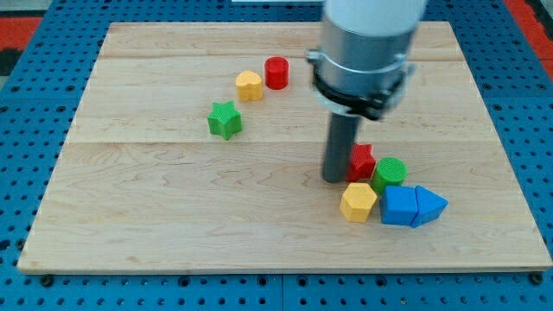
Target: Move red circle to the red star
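Observation:
The red circle is a short red cylinder near the view's top centre, just right of a yellow heart-like block. The red star lies right of centre, partly hidden behind my rod. My tip rests on the board at the red star's left side, touching or nearly touching it. The tip is far below and to the right of the red circle. The arm's grey body fills the view's top right of centre.
A green star lies left of centre. A green cylinder, a yellow hexagon, a blue cube and a blue triangle cluster around the red star. The wooden board sits on blue pegboard.

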Robot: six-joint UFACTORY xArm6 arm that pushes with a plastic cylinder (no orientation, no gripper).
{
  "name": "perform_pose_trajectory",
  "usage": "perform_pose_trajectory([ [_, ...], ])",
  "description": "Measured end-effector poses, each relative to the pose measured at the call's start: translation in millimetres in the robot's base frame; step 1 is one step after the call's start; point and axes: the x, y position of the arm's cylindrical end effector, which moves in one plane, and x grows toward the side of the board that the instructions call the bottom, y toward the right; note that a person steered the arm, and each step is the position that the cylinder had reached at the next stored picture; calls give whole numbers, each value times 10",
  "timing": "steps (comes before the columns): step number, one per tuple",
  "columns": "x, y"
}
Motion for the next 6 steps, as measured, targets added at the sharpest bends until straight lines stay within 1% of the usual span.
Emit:
perform_pose_trajectory([
  [1,-370,-436],
  [2,-430,150],
  [3,-23,370],
  [4,-448,377],
  [5,-1228,724],
  [6,-2164,132],
])
